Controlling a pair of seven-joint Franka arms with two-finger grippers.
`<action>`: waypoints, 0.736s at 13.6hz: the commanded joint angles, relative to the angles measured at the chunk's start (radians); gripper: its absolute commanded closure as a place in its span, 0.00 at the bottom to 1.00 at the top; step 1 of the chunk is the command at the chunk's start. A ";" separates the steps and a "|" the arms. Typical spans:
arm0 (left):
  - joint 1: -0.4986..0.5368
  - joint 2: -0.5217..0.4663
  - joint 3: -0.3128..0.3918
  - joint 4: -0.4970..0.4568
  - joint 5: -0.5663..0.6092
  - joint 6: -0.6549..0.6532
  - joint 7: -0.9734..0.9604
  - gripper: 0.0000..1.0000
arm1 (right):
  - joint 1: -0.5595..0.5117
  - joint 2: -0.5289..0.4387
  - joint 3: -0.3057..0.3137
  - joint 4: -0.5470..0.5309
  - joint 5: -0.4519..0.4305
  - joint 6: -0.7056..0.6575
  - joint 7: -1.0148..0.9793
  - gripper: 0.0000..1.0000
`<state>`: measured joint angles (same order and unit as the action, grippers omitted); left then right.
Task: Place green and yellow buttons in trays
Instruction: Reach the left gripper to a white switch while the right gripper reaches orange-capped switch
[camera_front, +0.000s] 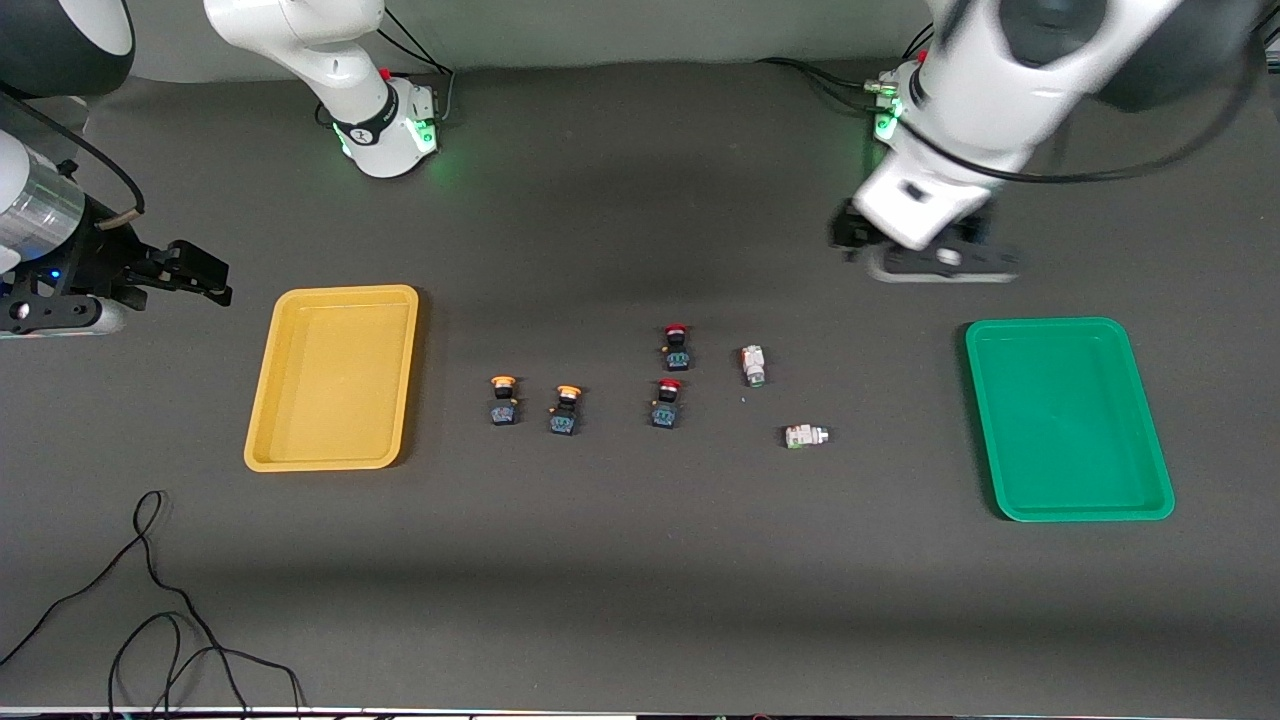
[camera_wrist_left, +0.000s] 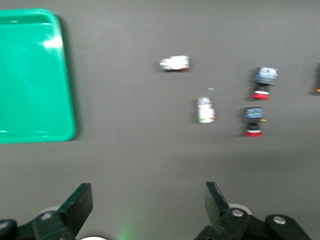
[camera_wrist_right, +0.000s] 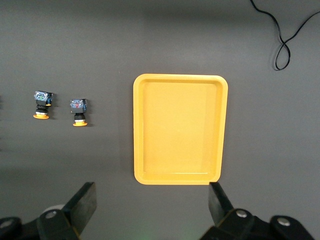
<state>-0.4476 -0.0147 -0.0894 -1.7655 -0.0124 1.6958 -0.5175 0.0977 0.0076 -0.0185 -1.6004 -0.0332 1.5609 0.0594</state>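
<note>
A loose black cable (camera_front: 150, 600) lay nearest. Green buttons (camera_front: 806, 436) and yellow buttons (camera_front: 504, 399) sat between empty trays (camera_front: 300, 455), beside red-capped switches (camera_front: 667, 402) easily grabbed instead; left gripper (camera_front: 925, 250) and right gripper (camera_front: 190, 272) hovered wide, empty.

— What do the trays look like from my end? The yellow tray (camera_wrist_right: 180, 130) reads as smooth glossy plastic, and so does the green tray (camera_wrist_left: 30, 75), with a bright sheen on it.

— And the table (camera_front: 640, 560)?

— I see a matt dark cloth cover. The arm shells (camera_front: 320, 40) are glossy white plastic.
</note>
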 joint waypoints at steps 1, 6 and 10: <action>-0.110 -0.008 0.017 -0.089 -0.044 0.117 -0.135 0.00 | 0.004 0.002 -0.005 0.008 0.021 -0.008 -0.009 0.01; -0.184 0.028 0.017 -0.140 -0.049 0.199 -0.190 0.00 | 0.008 0.011 0.003 0.008 0.108 0.016 0.095 0.01; -0.177 0.068 0.020 -0.245 -0.041 0.330 -0.179 0.00 | 0.123 0.074 0.006 0.005 0.118 0.070 0.276 0.00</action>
<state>-0.6204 0.0446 -0.0772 -1.9478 -0.0517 1.9503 -0.6950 0.1698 0.0371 -0.0125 -1.6045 0.0767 1.5949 0.2235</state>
